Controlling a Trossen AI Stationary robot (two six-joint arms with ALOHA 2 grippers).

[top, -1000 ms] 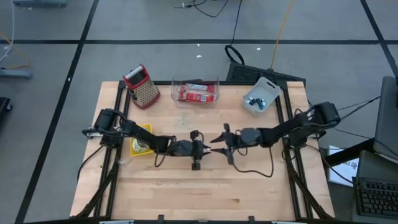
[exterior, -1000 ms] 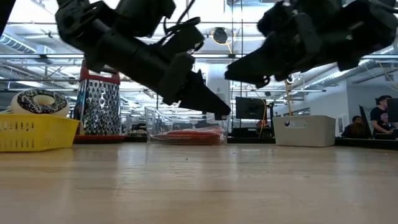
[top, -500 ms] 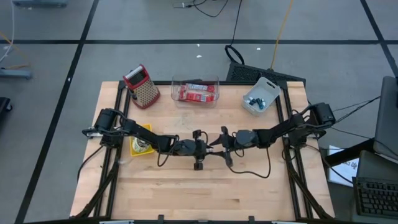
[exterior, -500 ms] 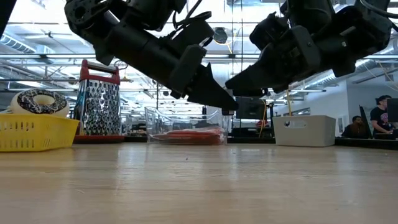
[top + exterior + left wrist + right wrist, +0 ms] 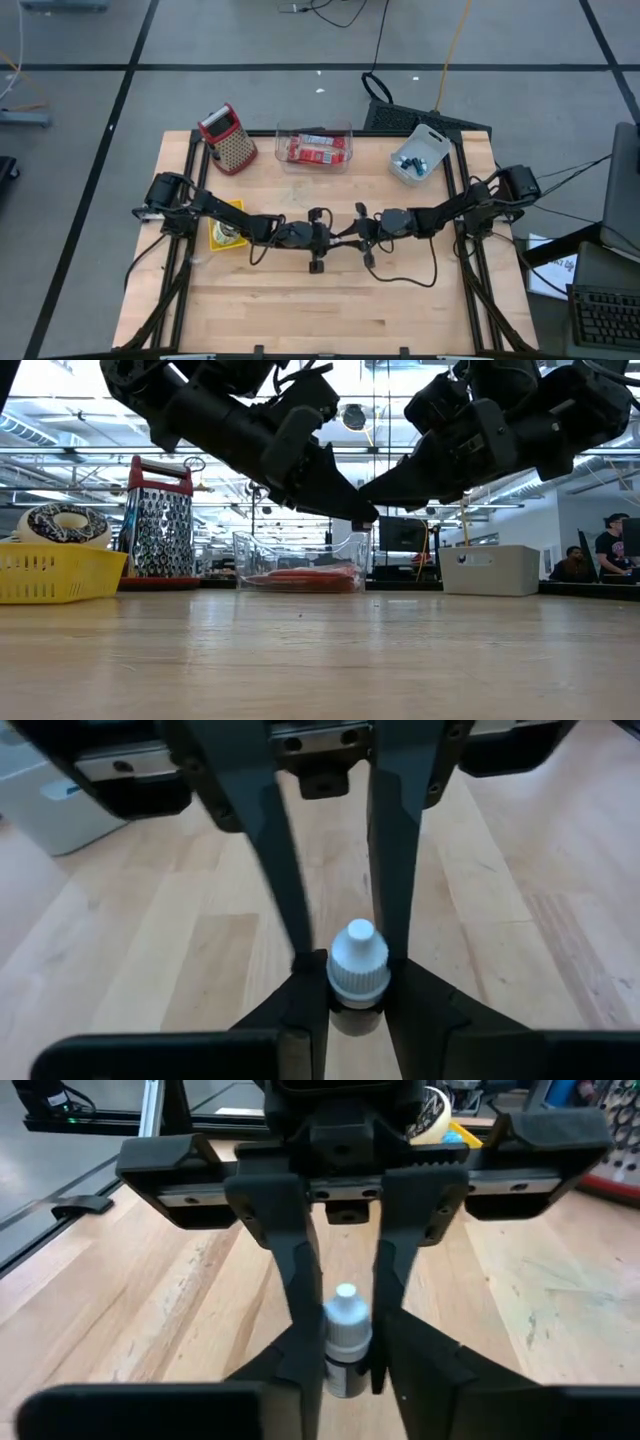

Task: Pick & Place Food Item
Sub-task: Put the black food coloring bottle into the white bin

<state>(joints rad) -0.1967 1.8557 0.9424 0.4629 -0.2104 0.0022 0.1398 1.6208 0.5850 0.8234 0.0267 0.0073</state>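
Observation:
A small bottle [image 5: 358, 960] with a white nozzle cap and a dark body hangs upright above the middle of the table. Both grippers meet at it, tip to tip. My left gripper [image 5: 355, 990] comes from the table's left and is shut on it. From the table's right comes my right gripper [image 5: 345, 1360], closed in on the same bottle [image 5: 345, 1330]. In the high view the two meet at the left gripper [image 5: 336, 236] and right gripper [image 5: 352, 232]. In the low view the bottle is hidden behind the fingertips. My left gripper pinches the bottle's dark body [image 5: 352, 1018] just under the cap between its two fingers. It comes nearly level from the table's left, slanting a little down. The bottle stands upright, clear of the table. My right gripper has its two fingers on opposite sides of the bottle, at the body below the cap [image 5: 346, 1372]. It comes nearly level from the table's right, facing the left gripper. In the left wrist view its fingertips [image 5: 396, 945] lie against the cap's ribbed base.
A yellow basket [image 5: 226, 228] with a donut sits under the left arm. Along the far edge stand a metal grater [image 5: 228, 138], a clear container with red packets [image 5: 315, 148] and a white bin [image 5: 418, 158]. Bare wood lies toward the near edge.
My right gripper has shifted a little toward the left gripper, and its wide-spread fingers have closed in on the bottle. My left gripper, still shut on the bottle, has risen slightly.

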